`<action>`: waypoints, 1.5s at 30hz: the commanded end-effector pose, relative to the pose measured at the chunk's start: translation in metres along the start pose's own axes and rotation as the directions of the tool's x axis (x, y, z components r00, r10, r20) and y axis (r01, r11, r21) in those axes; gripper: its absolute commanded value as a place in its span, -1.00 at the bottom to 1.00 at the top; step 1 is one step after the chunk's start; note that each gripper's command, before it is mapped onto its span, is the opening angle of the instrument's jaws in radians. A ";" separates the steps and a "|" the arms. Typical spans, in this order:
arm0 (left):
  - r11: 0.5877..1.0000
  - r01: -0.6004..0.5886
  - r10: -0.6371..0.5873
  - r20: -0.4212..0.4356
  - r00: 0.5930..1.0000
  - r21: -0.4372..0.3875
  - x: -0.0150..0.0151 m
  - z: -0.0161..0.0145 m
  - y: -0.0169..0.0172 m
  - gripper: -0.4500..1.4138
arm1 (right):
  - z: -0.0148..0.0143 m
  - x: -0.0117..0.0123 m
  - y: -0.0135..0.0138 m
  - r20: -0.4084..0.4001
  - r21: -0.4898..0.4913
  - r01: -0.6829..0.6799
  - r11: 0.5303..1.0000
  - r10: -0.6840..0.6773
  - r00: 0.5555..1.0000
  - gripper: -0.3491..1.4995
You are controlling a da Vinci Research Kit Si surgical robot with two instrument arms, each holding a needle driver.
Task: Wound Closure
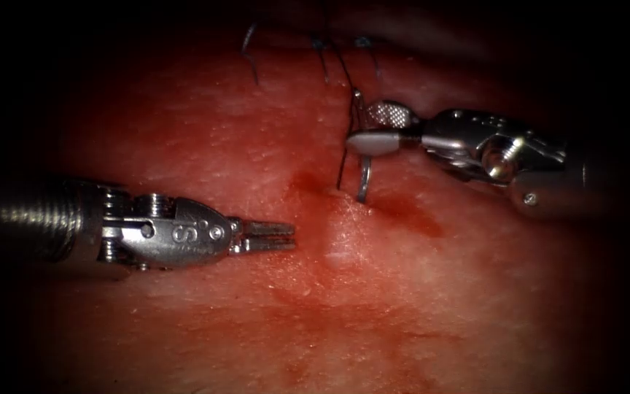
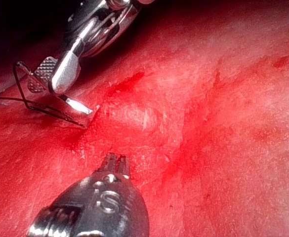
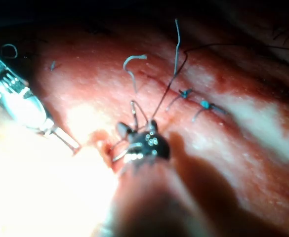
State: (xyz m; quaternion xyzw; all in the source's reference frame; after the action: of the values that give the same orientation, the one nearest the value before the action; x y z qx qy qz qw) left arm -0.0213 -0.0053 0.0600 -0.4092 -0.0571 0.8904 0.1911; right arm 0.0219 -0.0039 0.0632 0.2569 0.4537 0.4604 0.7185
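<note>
Right pincer (image 1: 373, 131): enters from the right and stands above the cut (image 1: 308, 182). Its jaws are open around the needle (image 1: 363, 182), near the middle of its curve; one toothed jaw face shows above the smooth one. From the jaws the needle runs downward, and its lower end meets the tissue (image 1: 402, 292) at the right edge of the cut. Whether that end has gone under the surface cannot be told from the endoscope view. In the left wrist view the needle (image 2: 23, 91) loops out behind the right pincer (image 2: 60, 91), whose lower jaw tip is above the tissue surface (image 2: 223, 148).

Thread (image 1: 344, 157): a dark strand runs alongside the needle from the pincer to the tissue and continues upward toward tied stitches (image 1: 322, 47) at the far end of the cut. Cut ends of thread (image 1: 248, 44) stand up near those stitches; the right wrist view shows them (image 3: 134, 61) beside blue knots (image 3: 203, 104).

Left pincer (image 1: 289, 237): lies to the left of the cut, apart from the needle, jaws nearly together and holding nothing.

Clearance: bare tissue lies open between the two pincers and all along the near side. Red fluid (image 1: 410, 215) marks the right margin beside the needle.
</note>
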 end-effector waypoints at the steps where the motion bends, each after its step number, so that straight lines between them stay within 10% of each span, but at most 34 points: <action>1: 1.000 0.000 0.000 -0.001 1.000 0.000 0.0000 0.0008 0.0001 -0.68 | 0.0014 -0.0001 -0.0001 -0.003 0.001 0.002 1.000 -0.002 1.000 0.87; 16: 1.000 0.000 0.000 -0.003 1.000 -0.004 0.0000 0.0006 0.0001 -0.68 | 0.0019 -0.0025 0.0007 0.071 -0.023 -0.056 0.998 0.057 0.996 0.49; 23: 1.000 0.000 0.000 -0.003 1.000 -0.004 0.0000 0.0006 0.0001 -0.68 | 0.0011 -0.0029 0.0010 0.080 -0.018 -0.104 0.994 0.105 0.991 -0.20; 27: 1.000 0.000 0.000 -0.002 1.000 -0.003 0.0001 0.0007 0.0001 -0.68 | 0.0012 -0.0029 0.0006 0.088 -0.003 -0.106 0.994 0.106 0.990 -1.00; 45: 1.000 -0.006 0.006 -0.001 1.000 -0.005 0.0002 0.0007 0.0003 -0.69 | -0.0002 -0.0014 0.0014 0.048 -0.015 -0.057 0.998 0.058 0.997 -1.00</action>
State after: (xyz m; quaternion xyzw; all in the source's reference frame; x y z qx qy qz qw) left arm -0.0214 -0.0055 0.0597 -0.4098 -0.0585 0.8907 0.1878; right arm 0.0203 -0.0046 0.0642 0.2678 0.4317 0.4730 0.7198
